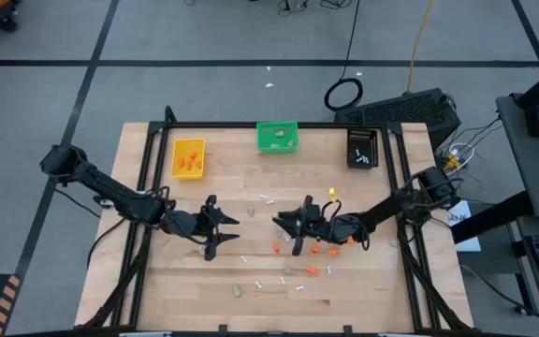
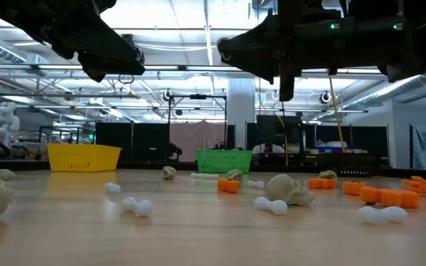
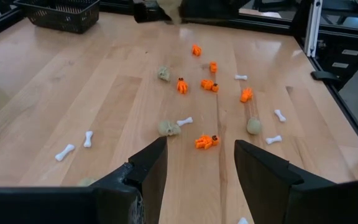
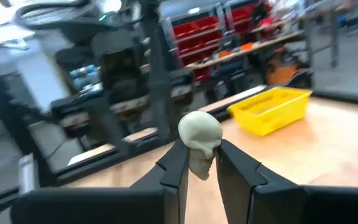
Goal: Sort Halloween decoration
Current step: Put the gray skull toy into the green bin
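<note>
Both arms well above mid-table; right fingers [image 4: 199, 167] pinching a beige skull [image 4: 200, 140]; left fingers [image 3: 196, 169] parted, empty.

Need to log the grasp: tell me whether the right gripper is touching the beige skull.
Touching. The right wrist view shows the beige skull pinched between the right gripper fingers, both pressed against its sides.

- Table [image 1: 251, 295]: pale wood planks, smooth, faint sheen.
- Skull [image 4: 200, 140]: matt beige plastic.
- Orange bits [image 3: 206, 142]: glossy plastic.
- Yellow bin [image 4: 271, 109]: plastic lattice.
- Left gripper [image 3: 197, 171] fingers [image 3: 263, 174]: matt black plastic.
</note>
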Controlling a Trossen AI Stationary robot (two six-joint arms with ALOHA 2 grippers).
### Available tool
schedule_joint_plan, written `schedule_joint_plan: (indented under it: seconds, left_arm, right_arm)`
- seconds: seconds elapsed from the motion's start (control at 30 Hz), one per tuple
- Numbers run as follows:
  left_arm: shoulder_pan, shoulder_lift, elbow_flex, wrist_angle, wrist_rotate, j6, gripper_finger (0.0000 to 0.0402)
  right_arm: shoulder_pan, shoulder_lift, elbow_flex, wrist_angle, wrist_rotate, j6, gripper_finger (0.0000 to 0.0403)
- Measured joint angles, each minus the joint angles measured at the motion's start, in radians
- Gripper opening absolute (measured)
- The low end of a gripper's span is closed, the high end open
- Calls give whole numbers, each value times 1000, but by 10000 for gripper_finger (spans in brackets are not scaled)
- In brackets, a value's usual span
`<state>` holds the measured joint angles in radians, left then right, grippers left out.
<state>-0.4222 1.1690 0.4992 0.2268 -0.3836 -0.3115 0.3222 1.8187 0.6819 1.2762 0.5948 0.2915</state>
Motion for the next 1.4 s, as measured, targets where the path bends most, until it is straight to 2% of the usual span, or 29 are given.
schedule_joint_plan:
  seconds: [0.17,0.27,0.4,0.6,0.73,0.87,1.13,1.27,1.4]
  left_arm:
    - [0,0,0,5,0,1,185]
    - [0,0,0,5,0,2,185]
    - [0,0,0,3,0,2,185]
    - [0,0,0,2,1,2,185]
    - [0,0,0,2,6,3,185]
    - [0,0,0,3,6,3,185]
    - [0,0,0,3,6,3,185]
    - [0,0,0,3,6,3,185]
    - [0,0,0,3,6,4,185]
  right_arm:
    - [-42,0,50,-5,35,-90,54]
    - [-83,-22,99,-78,34,-151,54]
    - [-156,-79,191,-318,33,-173,54]
    - [-299,-139,385,-834,25,-112,54]
    - [-407,-136,539,-1173,-78,-57,54]
    - [-509,-129,639,-1351,-188,-50,54]
    - [-719,-129,686,-1439,-417,-178,54]
    - [-802,-128,686,-1495,-453,-261,54]
    - [-863,-122,686,-1549,-547,-269,54]
